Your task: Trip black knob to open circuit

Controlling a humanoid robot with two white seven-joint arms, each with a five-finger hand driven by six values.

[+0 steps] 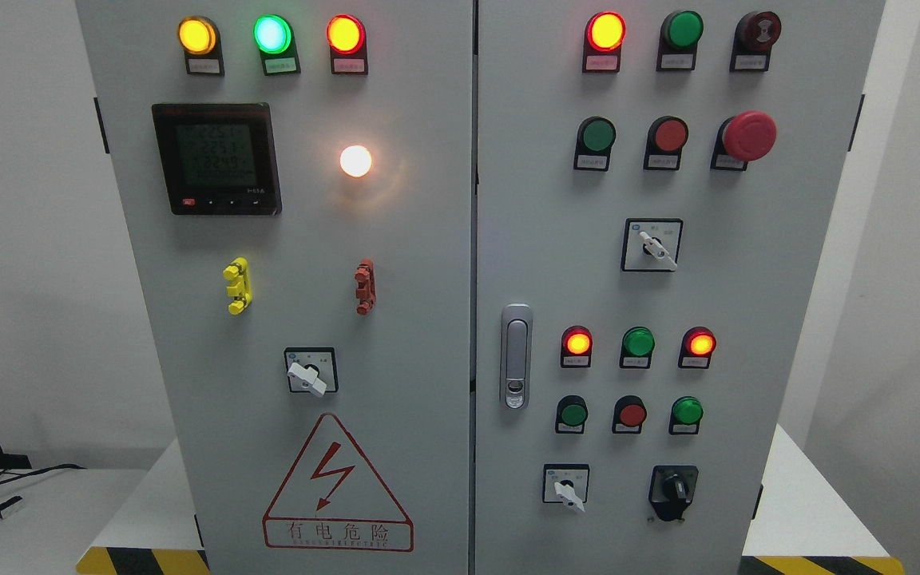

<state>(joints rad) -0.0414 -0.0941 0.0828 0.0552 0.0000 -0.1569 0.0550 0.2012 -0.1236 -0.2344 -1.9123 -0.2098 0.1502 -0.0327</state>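
Black knob (673, 489) sits at the lower right of the grey control cabinet's (396, 239) right door, upright on its black plate, with a white-handled selector switch (565, 485) to its left. Above them are rows of red and green pilot lamps and a red mushroom stop button (749, 136). On the left door, a red triangle warning sign (338, 487) reads "有电危险". No robot hand is visible, so neither hand's state can be told.

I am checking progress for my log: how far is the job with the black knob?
Nothing looks done yet. The black knob at the cabinet's lower right is untouched, and many indicator lamps are lit. Nothing is in hand: neither robot hand is in view. Reaching, gripping and turning the knob all remain.
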